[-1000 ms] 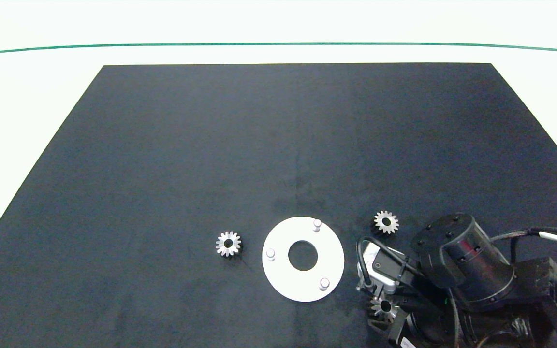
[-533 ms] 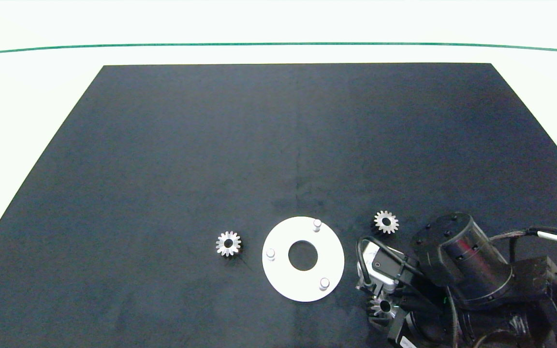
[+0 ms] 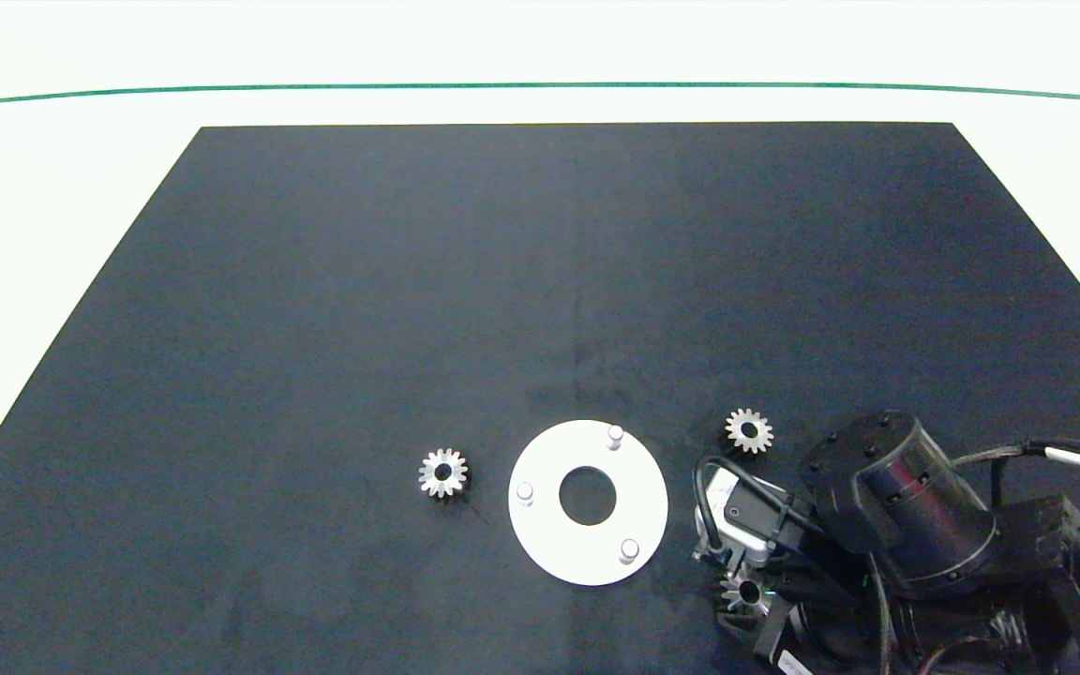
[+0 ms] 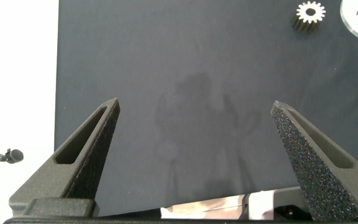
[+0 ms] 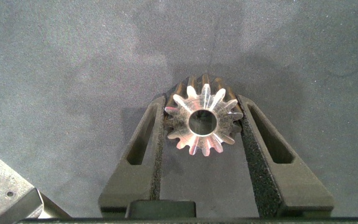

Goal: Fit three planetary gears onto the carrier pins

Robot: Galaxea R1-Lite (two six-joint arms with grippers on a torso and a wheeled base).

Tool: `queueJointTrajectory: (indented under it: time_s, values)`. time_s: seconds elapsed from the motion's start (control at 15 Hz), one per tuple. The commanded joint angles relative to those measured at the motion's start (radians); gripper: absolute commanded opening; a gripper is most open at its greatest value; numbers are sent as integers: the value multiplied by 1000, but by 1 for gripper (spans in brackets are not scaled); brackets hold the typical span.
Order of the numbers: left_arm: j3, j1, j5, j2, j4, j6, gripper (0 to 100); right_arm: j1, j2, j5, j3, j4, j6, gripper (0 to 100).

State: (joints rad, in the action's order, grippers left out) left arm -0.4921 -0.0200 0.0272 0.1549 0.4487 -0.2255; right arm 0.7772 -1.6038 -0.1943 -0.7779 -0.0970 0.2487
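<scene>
A white disc (image 3: 549, 534) lies on the black mat near the front, and its three carrier pins (image 3: 615, 436) (image 3: 524, 491) (image 3: 629, 549) stand bare. One planetary gear (image 3: 443, 472) lies left of the disc, a second (image 3: 748, 430) to its right. The third gear (image 5: 201, 121) sits between the fingers of my right gripper (image 5: 202, 107), which press on its teeth from both sides; in the head view this gear (image 3: 744, 592) is just right of the disc's front edge. My left gripper (image 4: 194, 109) is open above bare mat, away from the gears.
The black mat (image 3: 502, 281) covers most of the white table, and a green line (image 3: 540, 85) runs along the far side. The right arm's dark wrist (image 3: 906, 511) and cables fill the front right corner.
The right arm's wrist has shifted slightly and the gear between its fingers has crept a little farther from the front edge. The disc and the other two gears have not moved.
</scene>
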Motion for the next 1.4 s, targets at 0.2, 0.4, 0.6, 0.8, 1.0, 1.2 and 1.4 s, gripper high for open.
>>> queueJointTrajectory:
  time_s: [0.2,0.4,0.6,0.8,1.0,1.2,1.4]
  values:
    - [0,0,0,3,2,0,100,0,5,-1,0,-7,3,11]
    - [0,0,0,8,2,-1,100,2,39,1,-15,-13,4,7]
    - [0,0,0,12,2,-1,100,10,81,1,-83,-118,9,7]
    - [0,2,0,20,-5,-1,100,24,104,1,-153,-211,11,7]
    - [0,2,0,23,-12,-1,100,56,90,-2,-192,-213,15,7]
    - [0,2,0,25,-12,-6,100,85,53,-11,-231,-210,15,7]
    - [-2,2,0,29,-12,-6,100,123,1,-16,-259,-205,14,7]
